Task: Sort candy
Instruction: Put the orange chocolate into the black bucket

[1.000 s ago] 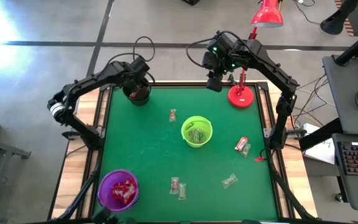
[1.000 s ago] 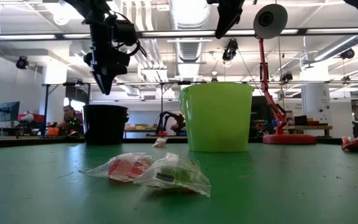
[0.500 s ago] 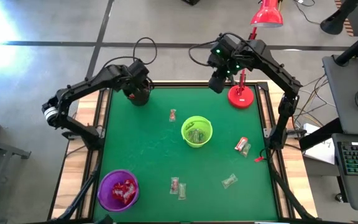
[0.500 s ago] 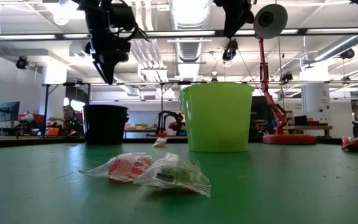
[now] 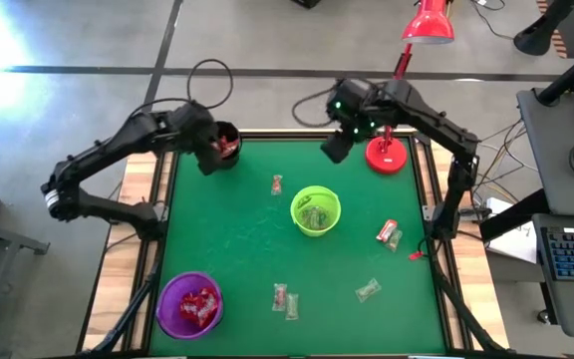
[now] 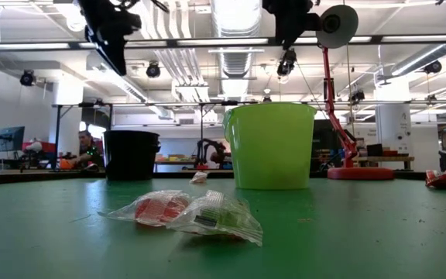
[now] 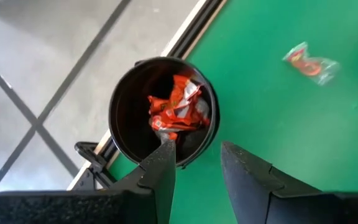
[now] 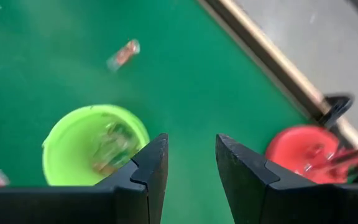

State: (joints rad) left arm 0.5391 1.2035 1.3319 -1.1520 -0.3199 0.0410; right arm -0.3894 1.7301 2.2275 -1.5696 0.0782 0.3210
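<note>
Jaws: we see both the left gripper [image 7: 194,165] and right gripper [image 8: 190,160] spread, empty.
Candy [image 5: 284,299]: loose sweets lie around the green cup [image 5: 316,210].
Handling: we judge them light, crinkly, slippery; pinch mid-wrapper.

Green cup [image 5: 316,210] blocks the mat's centre; black cup [image 5: 225,146] at 11 o'clock, lamp base [image 5: 386,155] at 1, purple cup [image 5: 189,303] at 7; open mat between

Left gripper [image 7: 194,163] raised high at the table's far left corner, fingers parted, nothing between them. Right gripper [image 8: 190,160] raised high near the far edge, right of centre, fingers likewise parted and bare. Both arms bent at the elbow, reaching inward from the sides.
</note>
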